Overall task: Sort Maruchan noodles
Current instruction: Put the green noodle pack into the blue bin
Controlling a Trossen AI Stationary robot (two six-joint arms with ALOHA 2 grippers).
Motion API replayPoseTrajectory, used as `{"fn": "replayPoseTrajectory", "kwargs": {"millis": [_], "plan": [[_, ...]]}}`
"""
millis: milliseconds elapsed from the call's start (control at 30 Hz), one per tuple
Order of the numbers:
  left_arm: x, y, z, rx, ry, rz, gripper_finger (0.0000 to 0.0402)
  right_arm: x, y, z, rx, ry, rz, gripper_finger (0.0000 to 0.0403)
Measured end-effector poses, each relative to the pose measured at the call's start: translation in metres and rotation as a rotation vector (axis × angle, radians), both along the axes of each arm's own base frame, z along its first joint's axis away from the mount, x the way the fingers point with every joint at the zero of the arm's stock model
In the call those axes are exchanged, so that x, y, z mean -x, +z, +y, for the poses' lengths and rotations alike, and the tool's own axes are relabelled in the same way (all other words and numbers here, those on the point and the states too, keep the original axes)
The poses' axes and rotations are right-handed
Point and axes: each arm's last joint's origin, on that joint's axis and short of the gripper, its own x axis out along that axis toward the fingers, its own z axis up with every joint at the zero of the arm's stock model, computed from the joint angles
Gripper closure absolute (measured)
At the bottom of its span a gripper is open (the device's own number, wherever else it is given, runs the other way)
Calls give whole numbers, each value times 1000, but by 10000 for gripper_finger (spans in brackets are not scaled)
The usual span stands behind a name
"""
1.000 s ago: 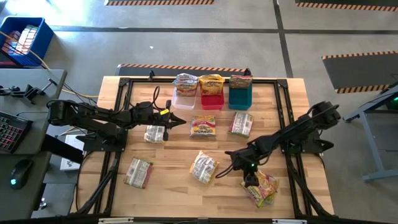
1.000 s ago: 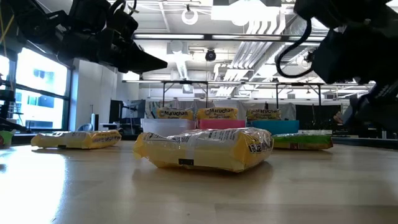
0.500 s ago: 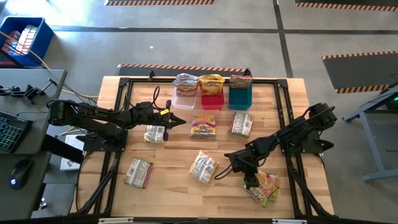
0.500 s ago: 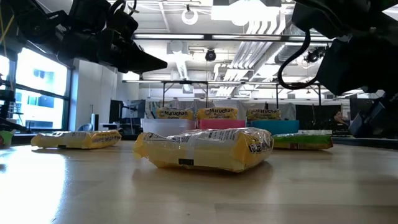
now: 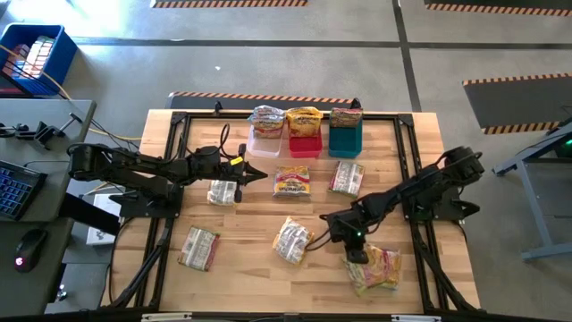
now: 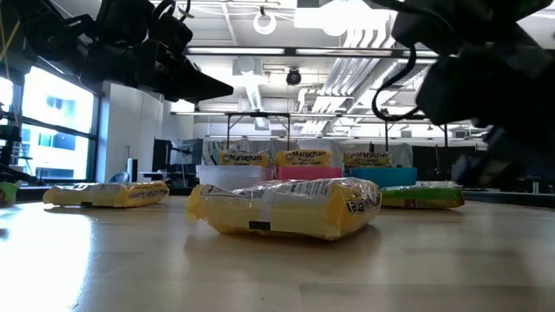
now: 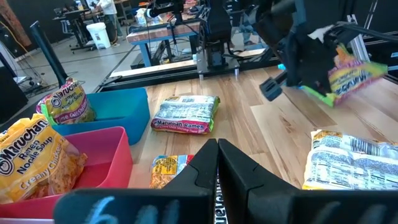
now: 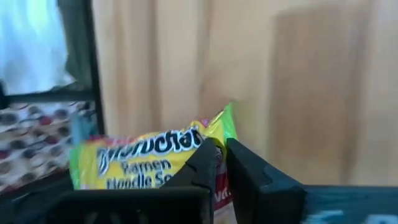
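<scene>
My right gripper (image 5: 356,257) pinches a crinkly pink, yellow and green ramen packet (image 5: 375,269) at five o'clock; my left gripper (image 5: 261,172), fingers together, holds nothing.

we see a grey concrete floor (image 5: 268,63) with striped hazard tape (image 5: 259,96), a blue crate (image 5: 34,55), bright windows (image 6: 52,130), and ceiling pipes (image 6: 347,35).

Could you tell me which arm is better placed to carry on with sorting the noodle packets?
The right. Its hand is shut on the pink-and-green packet and holds it off the table, as the left wrist view shows. The left hand is shut and empty beside the bins.
</scene>
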Motion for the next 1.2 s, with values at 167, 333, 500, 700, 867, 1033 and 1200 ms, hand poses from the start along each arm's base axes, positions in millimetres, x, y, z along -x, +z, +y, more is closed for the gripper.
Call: {"fn": "replayPoseTrajectory", "kwargs": {"millis": [167, 333, 500, 700, 867, 1033, 1200], "plan": [[0, 0, 0, 0, 0, 1, 398, -3, 17, -20, 202, -104, -154, 400], [0, 0, 0, 0, 0, 1, 398, 7, 41, -41, 449, -346, -202, 402], [0, 0, 0, 0, 0, 1, 398, 22, 57, -44, 514, -483, -199, 399], [0, 0, 0, 1, 0, 1, 398, 20, 54, -36, 401, -529, -132, 325], [0, 0, 0, 2, 0, 0, 398, 14, 36, -32, 354, -526, -24, 218], [0, 0, 0, 3, 0, 3, 398, 4, 17, -28, 323, -466, 16, 140], [0, -1, 0, 4, 0, 7, 398, -2, 7, -24, 282, -437, 31, 133]]}}
